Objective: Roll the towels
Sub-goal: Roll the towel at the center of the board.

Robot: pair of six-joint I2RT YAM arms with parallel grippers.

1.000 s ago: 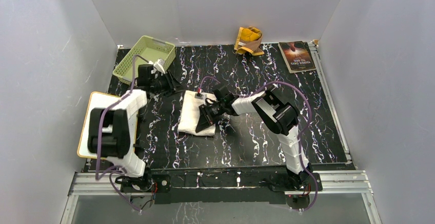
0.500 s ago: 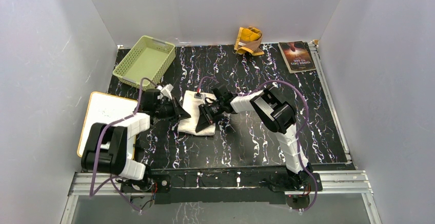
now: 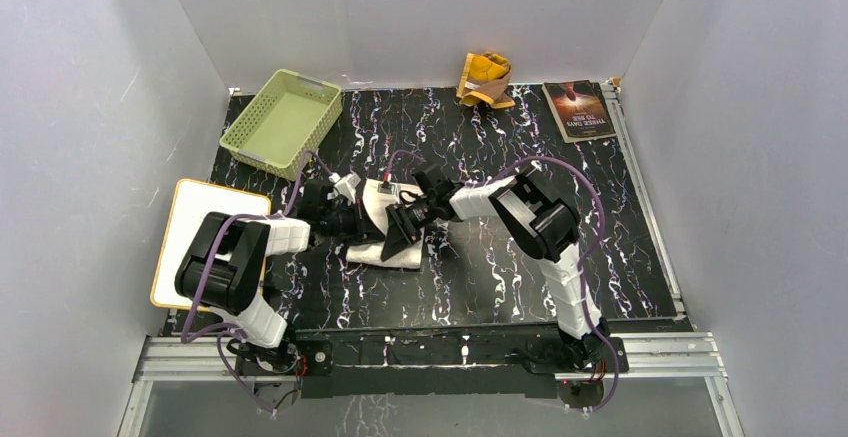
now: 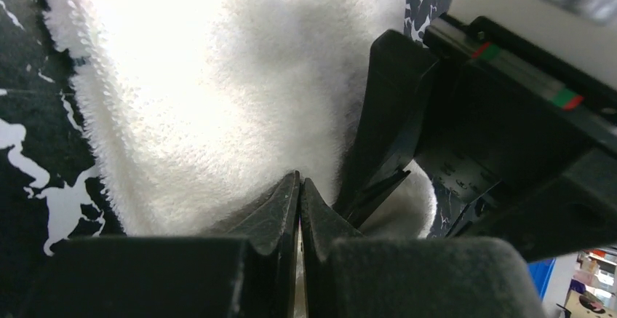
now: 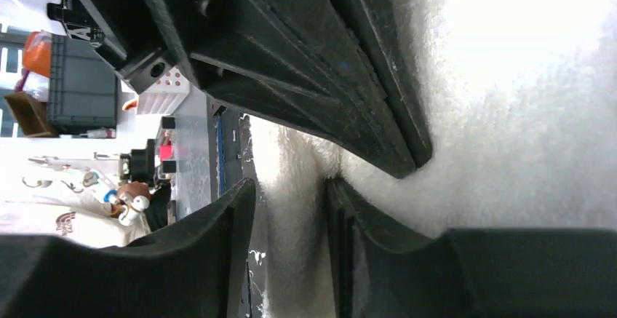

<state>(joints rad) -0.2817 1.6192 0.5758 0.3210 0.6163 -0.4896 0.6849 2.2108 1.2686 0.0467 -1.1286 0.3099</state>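
Observation:
The cream-white towel (image 3: 376,254) lies partly folded in the middle of the mat, with both grippers meeting on top of it. My left gripper (image 3: 367,219) is shut, and its tips (image 4: 300,184) press into the towel's pile (image 4: 204,92). My right gripper (image 5: 291,187) stands open around a raised fold of the white towel (image 5: 509,114). One finger touches the fold and the other stands clear of it. The left gripper's fingers (image 5: 313,63) sit just behind it. The mustard-yellow towel (image 3: 485,79) lies crumpled at the back wall, far from both grippers.
A pale green basket (image 3: 282,117) stands at the back left. A white board (image 3: 200,232) lies at the left edge, partly under the left arm. A dark-covered book (image 3: 578,109) lies at the back right. Grey walls close in three sides.
The left arm swung from the basket over to the white towel and its jaws shut. The right gripper stayed on the towel and its jaws parted.

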